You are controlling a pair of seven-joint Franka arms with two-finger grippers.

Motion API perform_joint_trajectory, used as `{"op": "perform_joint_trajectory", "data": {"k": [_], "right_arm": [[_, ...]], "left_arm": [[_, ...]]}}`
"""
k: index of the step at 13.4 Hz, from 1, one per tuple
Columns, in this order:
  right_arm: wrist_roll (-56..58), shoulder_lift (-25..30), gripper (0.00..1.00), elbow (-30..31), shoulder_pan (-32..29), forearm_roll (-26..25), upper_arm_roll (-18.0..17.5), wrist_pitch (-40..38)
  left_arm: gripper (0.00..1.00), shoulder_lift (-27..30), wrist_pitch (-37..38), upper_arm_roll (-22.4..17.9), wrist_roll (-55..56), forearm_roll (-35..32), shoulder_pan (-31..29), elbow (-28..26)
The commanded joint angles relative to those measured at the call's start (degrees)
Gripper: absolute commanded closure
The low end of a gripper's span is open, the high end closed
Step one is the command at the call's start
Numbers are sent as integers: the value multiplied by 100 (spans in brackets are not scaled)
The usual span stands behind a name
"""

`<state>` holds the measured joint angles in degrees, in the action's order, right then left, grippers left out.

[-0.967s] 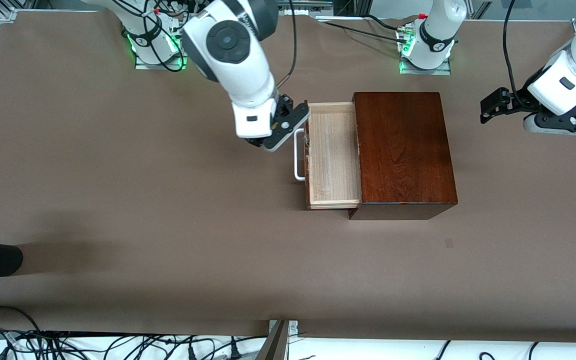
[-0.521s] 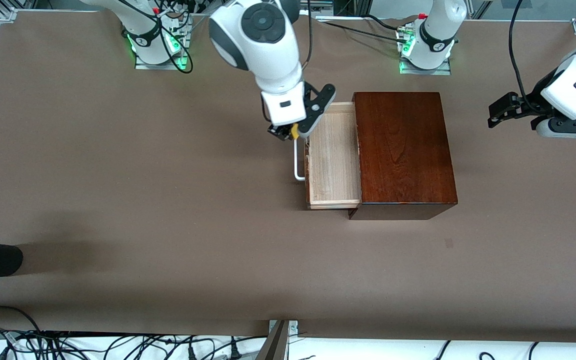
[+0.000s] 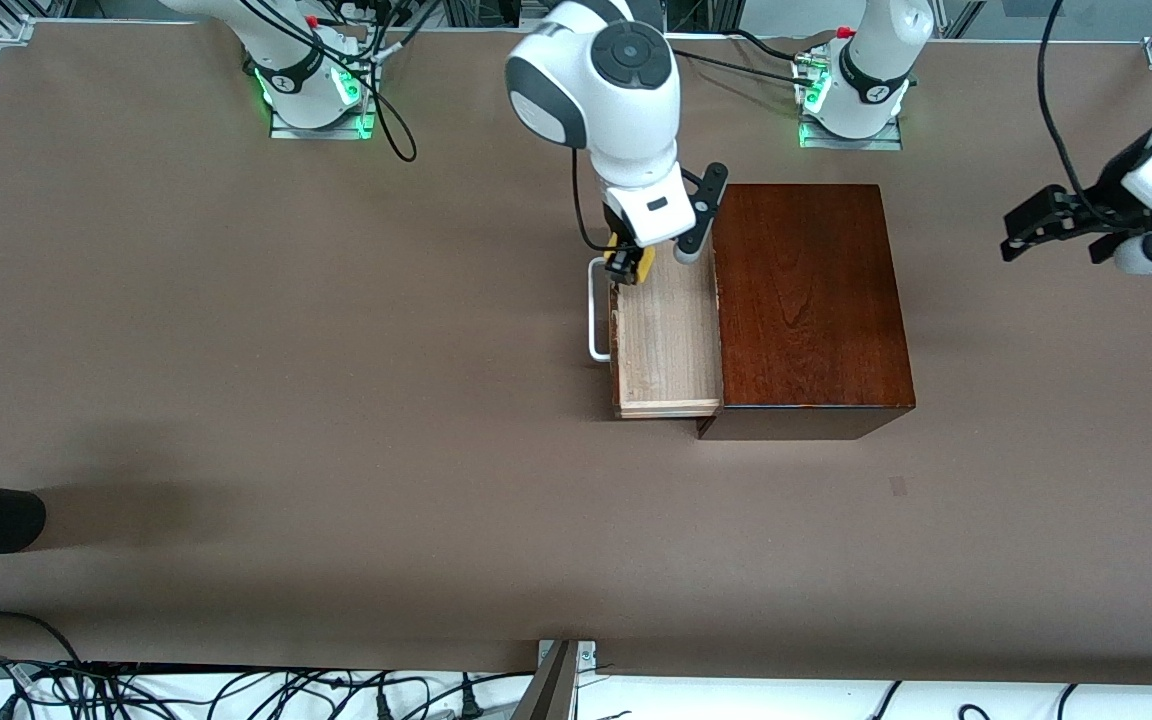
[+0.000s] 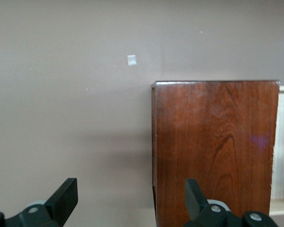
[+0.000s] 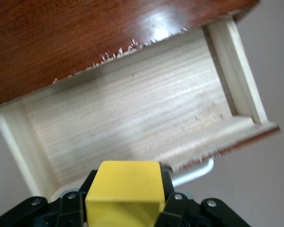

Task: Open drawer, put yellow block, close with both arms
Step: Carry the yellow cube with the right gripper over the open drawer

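Drawer [image 3: 669, 340] pulled open from dark mahogany box [image 3: 806, 300], pale wood tray empty, white U-handle [image 3: 595, 310] toward right arm's end, small yellow block [image 3: 640, 266] clamped in right gripper [image 3: 629, 268] over the drawer's front corner farther from front camera

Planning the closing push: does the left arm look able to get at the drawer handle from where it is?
Probably not directly: the left gripper hangs over bare table at its own end, and the wooden box stands between it and the handle.

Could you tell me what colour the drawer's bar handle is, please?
White; the U-shaped bar handle shows best in the front view.
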<state>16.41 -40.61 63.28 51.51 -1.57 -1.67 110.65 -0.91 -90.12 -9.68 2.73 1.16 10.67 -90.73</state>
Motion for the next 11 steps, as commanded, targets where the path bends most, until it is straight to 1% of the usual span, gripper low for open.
{"op": "perform_joint_trajectory", "data": {"k": [1,2,8,11], "right_arm": [[126,-395,88,-369,140,-142,70,298],[160,-447,88,-403,140,-168,71,395],[749,-790,88,-404,149,-230,97,888],[811,-913,88,-404,157,-458,88,985]], "left_arm": [[0,-462,73,10,-132,-1,-118,477],[0,-437,108,19,-141,-133,-153,495],[0,-454,108,28,-80,-134,-91,513],[0,-454,108,28,-89,-125,-109,522]]}}
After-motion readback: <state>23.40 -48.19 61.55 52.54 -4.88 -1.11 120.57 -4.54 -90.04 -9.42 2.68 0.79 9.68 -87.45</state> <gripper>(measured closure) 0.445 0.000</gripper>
